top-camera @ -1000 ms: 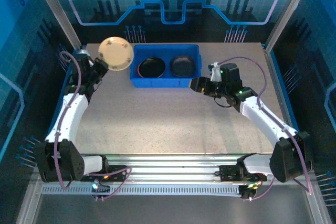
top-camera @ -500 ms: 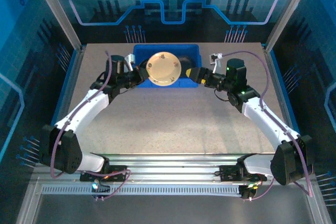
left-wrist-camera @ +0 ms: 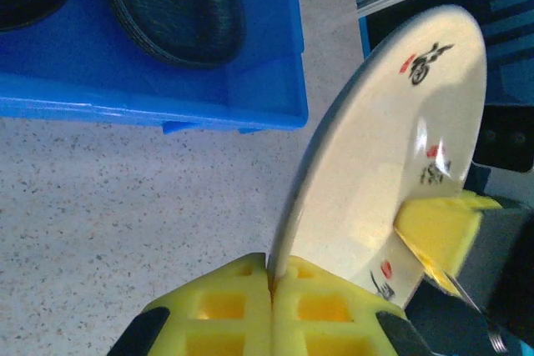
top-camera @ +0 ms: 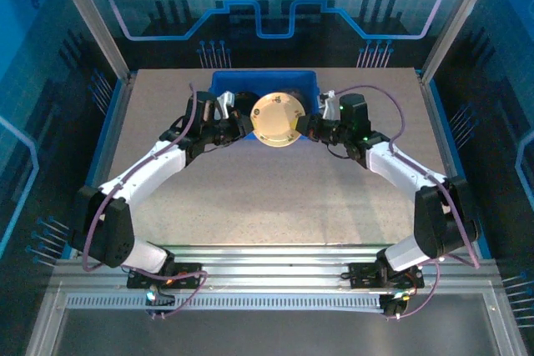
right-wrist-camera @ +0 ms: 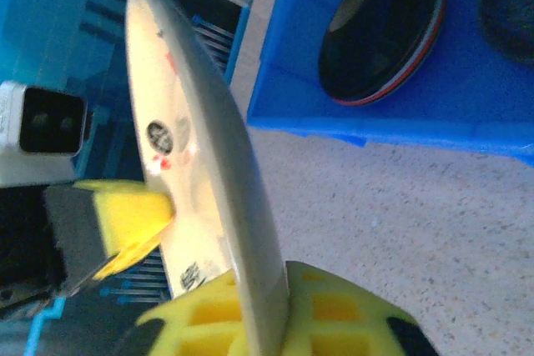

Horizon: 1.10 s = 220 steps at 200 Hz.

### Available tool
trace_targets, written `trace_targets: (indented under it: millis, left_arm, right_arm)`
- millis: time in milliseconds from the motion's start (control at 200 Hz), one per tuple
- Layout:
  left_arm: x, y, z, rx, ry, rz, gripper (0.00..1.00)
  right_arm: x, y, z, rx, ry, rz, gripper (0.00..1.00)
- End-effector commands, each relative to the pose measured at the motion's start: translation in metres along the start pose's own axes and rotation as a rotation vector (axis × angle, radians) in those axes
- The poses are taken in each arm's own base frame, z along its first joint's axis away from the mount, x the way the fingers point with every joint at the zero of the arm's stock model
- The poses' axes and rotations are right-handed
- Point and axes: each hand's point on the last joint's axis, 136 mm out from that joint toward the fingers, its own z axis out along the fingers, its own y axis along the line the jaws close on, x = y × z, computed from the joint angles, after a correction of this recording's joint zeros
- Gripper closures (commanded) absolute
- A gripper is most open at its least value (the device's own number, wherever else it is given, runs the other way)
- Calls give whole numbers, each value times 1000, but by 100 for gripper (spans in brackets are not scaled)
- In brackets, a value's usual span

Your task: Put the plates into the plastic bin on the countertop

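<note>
A cream plate [top-camera: 277, 119] with small red and black marks hangs over the front wall of the blue plastic bin [top-camera: 225, 82], held from both sides. My left gripper [top-camera: 249, 127] is shut on its left rim, and my right gripper [top-camera: 305, 128] is shut on the opposite rim. In the left wrist view the plate [left-wrist-camera: 392, 156] stands edge-on between the left gripper's [left-wrist-camera: 274, 277] yellow pads. The right wrist view shows the plate [right-wrist-camera: 209, 139] pinched in my right gripper [right-wrist-camera: 269, 302]. Black plates [left-wrist-camera: 179, 6] lie in the bin [left-wrist-camera: 250, 89], one with a red rim [right-wrist-camera: 380, 27].
The beige speckled countertop [top-camera: 275, 198] stretches in front of the bin. Metal frame posts and blue side rails [top-camera: 104, 135] bound it left and right. Both arms arch inward and meet at the bin's front wall [right-wrist-camera: 400, 127].
The left arm carried the cream plate from the far left to the bin's front wall. The right gripper moved left and closed on the plate's other rim.
</note>
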Motion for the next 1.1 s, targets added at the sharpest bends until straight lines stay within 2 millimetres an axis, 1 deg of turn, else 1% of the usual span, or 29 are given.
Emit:
trace_targets:
  millis: [0, 55, 70, 100, 120, 160, 170, 255, 410, 485, 620, 730, 810, 916, 991, 1096]
  left_arm:
    - [-7, -17, -1, 41, -1, 26, 100]
    - [-8, -12, -1, 14, -5, 27, 99]
    - [-8, -10, -2, 2, -7, 28, 89]
    - [-10, -6, -3, -26, -18, 31, 54]
    - [-11, -2, -6, -53, -31, 32, 35]
    - [-14, 7, -11, -104, -62, 35, 4]
    - [-15, 8, -12, -115, -72, 36, 2]
    - [-19, 20, -26, -174, -138, 58, 1]
    - [-11, 38, -48, -235, -200, 87, 1]
    - [-5, 46, -56, -251, -209, 81, 1]
    - [4, 60, -70, -271, -216, 49, 1]
    - [7, 70, -84, -287, -239, 29, 1]
    - [7, 78, -93, -306, -256, 11, 1]
    - [4, 82, -102, -303, -277, -7, 1]
    - [4, 85, -105, -301, -280, -13, 1]
    - [5, 91, -106, -310, -275, -23, 1]
  right_arm:
    - [-12, 26, 7, -77, -16, -48, 100]
    - [-13, 26, 9, -73, -16, -45, 100]
    - [-13, 25, 10, -71, -15, -45, 100]
    - [-14, 25, 11, -65, -16, -43, 100]
    - [-14, 24, 11, -59, -17, -41, 100]
    - [-17, 22, 13, -43, -20, -36, 100]
    - [-17, 21, 13, -39, -21, -35, 100]
    - [-25, 15, 18, 6, -22, -18, 100]
    - [-39, 1, 36, 98, 8, 28, 100]
    - [-45, -4, 48, 122, 35, 49, 100]
    - [-55, -14, 76, 132, 76, 101, 100]
    - [-62, -16, 99, 125, 97, 122, 100]
    - [-64, -24, 116, 140, 111, 137, 100]
    - [-65, -37, 137, 162, 132, 149, 100]
    - [-63, -45, 152, 174, 142, 152, 100]
    - [-62, -51, 168, 181, 147, 155, 100]
